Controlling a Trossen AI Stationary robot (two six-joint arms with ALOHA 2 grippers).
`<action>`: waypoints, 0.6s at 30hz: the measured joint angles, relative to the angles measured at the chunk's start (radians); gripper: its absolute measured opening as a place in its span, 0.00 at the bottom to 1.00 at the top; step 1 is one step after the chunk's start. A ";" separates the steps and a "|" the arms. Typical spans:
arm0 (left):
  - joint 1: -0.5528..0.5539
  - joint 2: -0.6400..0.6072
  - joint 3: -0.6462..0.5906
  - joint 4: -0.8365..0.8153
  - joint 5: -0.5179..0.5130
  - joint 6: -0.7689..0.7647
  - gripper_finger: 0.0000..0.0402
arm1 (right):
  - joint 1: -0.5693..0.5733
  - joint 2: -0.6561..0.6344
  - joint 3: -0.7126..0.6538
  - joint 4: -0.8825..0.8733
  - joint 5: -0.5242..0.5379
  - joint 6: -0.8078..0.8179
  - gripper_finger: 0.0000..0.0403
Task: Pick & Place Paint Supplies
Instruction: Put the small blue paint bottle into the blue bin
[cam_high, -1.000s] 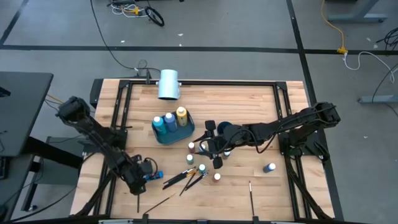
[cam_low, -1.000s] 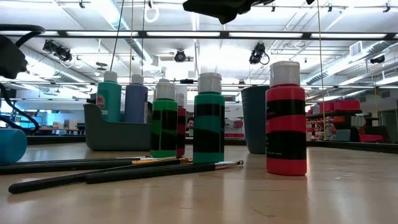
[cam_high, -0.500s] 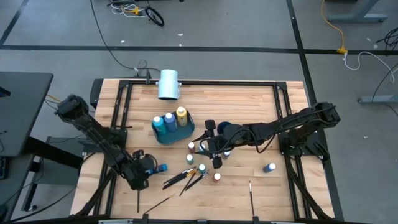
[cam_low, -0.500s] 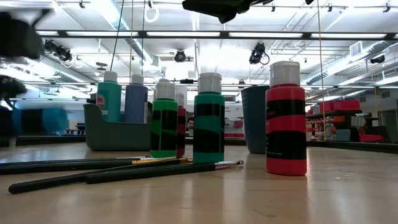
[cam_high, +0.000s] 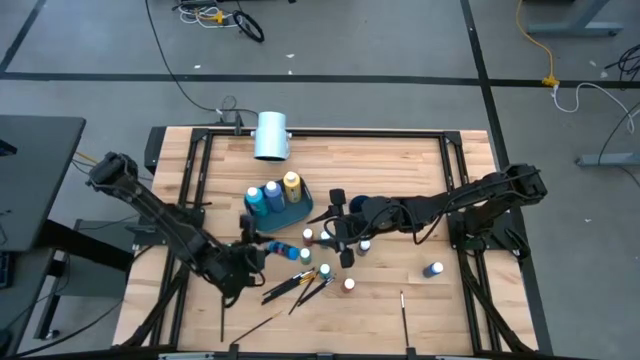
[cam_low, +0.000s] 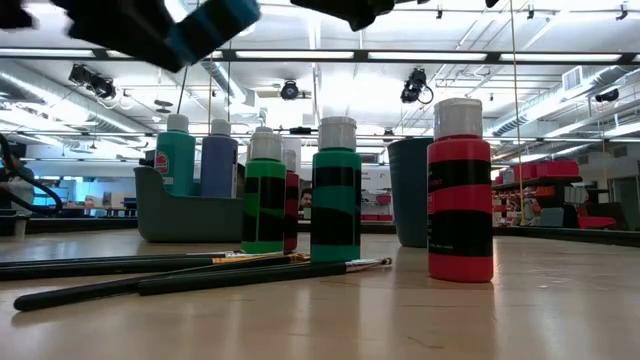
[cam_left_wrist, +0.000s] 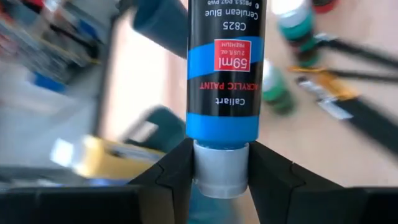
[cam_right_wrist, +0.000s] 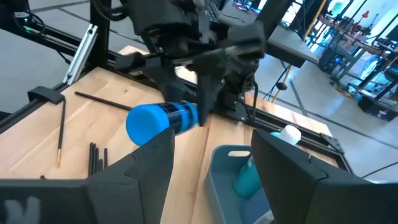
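Note:
My left gripper (cam_high: 252, 256) is shut on a blue paint bottle (cam_high: 281, 247), carried on its side above the table, just near of the grey-blue tray (cam_high: 300, 215). That tray has teal, blue and yellow bottles standing in it. My right gripper (cam_high: 335, 231) is open and hovers over the standing bottles beside the tray; through its wrist view the blue bottle (cam_right_wrist: 161, 121) shows ahead of it. Green (cam_low: 264, 203), teal-green (cam_low: 335, 203) and red (cam_low: 460, 204) bottles stand upright on the wood. Dark-handled brushes (cam_high: 297, 286) lie flat near them. My left gripper pinches the blue bottle by its white cap (cam_left_wrist: 221, 176), one finger (cam_left_wrist: 177, 177) on each side. The fingers lie along the bottle's length, and its body (cam_left_wrist: 224, 68) points straight away from them. The bottle is lifted clear of the table and lies about level.
A large white cylinder (cam_high: 271, 136) lies at the far edge. Another blue bottle (cam_high: 434, 269) stands alone toward the right side. Single brushes lie near the front edge (cam_high: 402, 312) and at the near left (cam_high: 222, 322). Black frame rails (cam_high: 200, 160) border the table.
My left gripper has risen and moved from the near-left part of the table rightward and farther, toward the tray, carrying the blue bottle up from table height to well above it. My right gripper has stayed almost still.

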 joint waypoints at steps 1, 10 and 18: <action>0.017 0.000 0.002 0.005 -0.022 0.063 0.34 | 0.000 0.000 0.000 0.000 0.000 0.000 0.55; 0.156 0.000 0.002 0.157 -0.182 0.572 0.34 | -0.002 0.000 0.000 0.000 0.000 0.000 0.55; 0.235 0.000 0.002 0.269 -0.180 0.893 0.34 | -0.002 0.000 0.000 0.016 0.002 0.012 0.55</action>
